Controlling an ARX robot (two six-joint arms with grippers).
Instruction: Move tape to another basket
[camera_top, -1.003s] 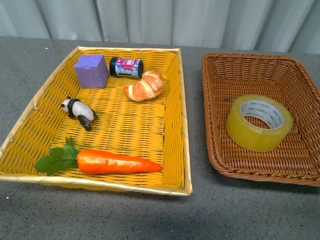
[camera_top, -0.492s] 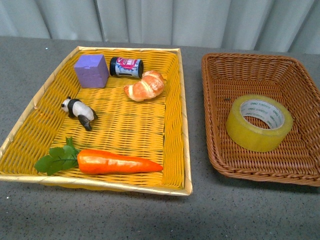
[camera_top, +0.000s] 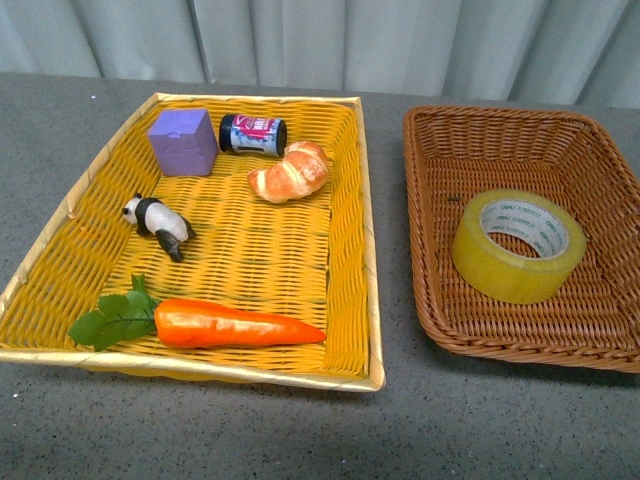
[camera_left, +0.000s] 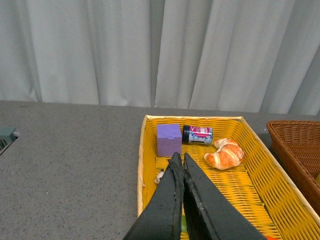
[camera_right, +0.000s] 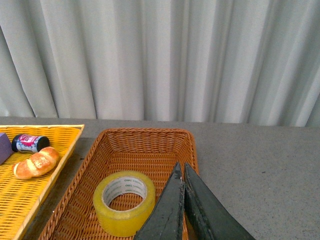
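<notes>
The wide roll of yellowish translucent tape (camera_top: 518, 245) lies flat inside the dark brown woven wicker basket (camera_top: 430, 160) on the grey surface (camera_top: 300, 430). Left tool (camera_left: 180, 159) and right tool (camera_right: 180, 169) are each pressed together, holding nothing.

Two baskets: yellow basket (camera_top: 368, 270), brown basket (camera_top: 425, 290); one tape (camera_top: 517, 245), croissant (camera_top: 290, 171), carrot (camera_top: 235, 324), panda (camera_top: 158, 224), cube (camera_top: 182, 141), jar (camera_top: 252, 134)
</notes>
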